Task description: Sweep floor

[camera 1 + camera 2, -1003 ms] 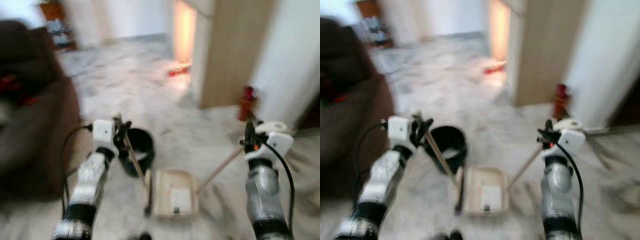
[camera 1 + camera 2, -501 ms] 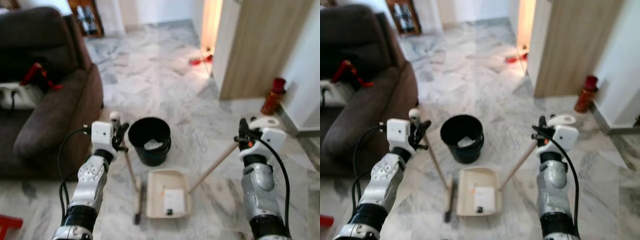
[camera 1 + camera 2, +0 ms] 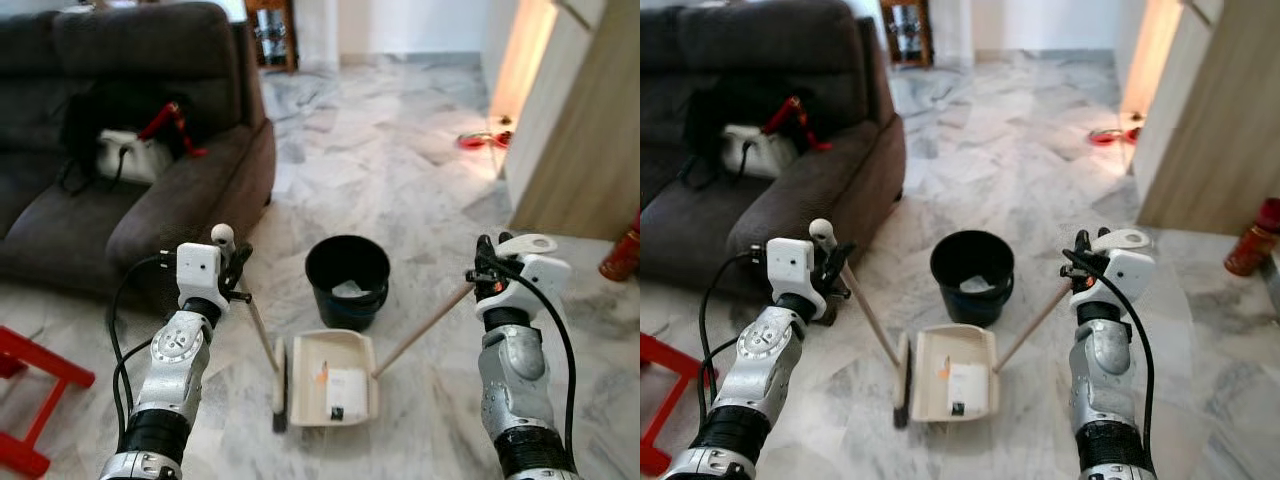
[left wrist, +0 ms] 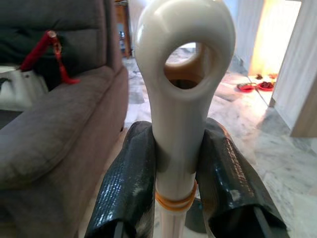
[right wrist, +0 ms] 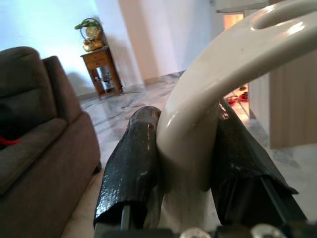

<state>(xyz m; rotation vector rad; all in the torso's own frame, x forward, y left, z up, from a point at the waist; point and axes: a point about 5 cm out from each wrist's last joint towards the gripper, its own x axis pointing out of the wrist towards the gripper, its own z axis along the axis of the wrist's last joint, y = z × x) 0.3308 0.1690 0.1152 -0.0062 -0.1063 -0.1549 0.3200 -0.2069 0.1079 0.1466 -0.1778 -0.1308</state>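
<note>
Marble floor (image 3: 420,190), grey-veined. Nearest the robot, the cream dustpan (image 3: 333,378) lies flat on the floor between the two arms, with a white scrap and a small orange bit inside it. The broom head (image 3: 279,385), dark bristles down, rests on the floor just beside the dustpan's left edge. Broom handle (image 3: 255,325) slants up and to the left from the head to the left claw (image 3: 232,268); left wrist view shows both black fingers (image 4: 130,188) pressed against the cream handle just below its ring-shaped end, above an orange band, so the claw is pinching the broom handle. Dustpan handle (image 3: 425,328), a pale wooden stick, slants up and to the right from the middle of the pan's right edge to the right claw (image 3: 486,272); right wrist view shows the black fingers (image 5: 132,166) clamped on either side of the cream loop grip, pinching the dustpan handle. Just beyond the dustpan stands a black bucket (image 3: 348,282), upright, with pale scraps at the bottom. Left and farther back, a dark grey sofa (image 3: 150,190) carrying a white bag (image 3: 130,157) with a red strap. Red frame (image 3: 30,400) at the near left edge. Right: wooden panel (image 3: 590,130), red bottle (image 3: 622,248) at its foot. Far back, red item (image 3: 478,140) on the floor near the lit doorway.
</note>
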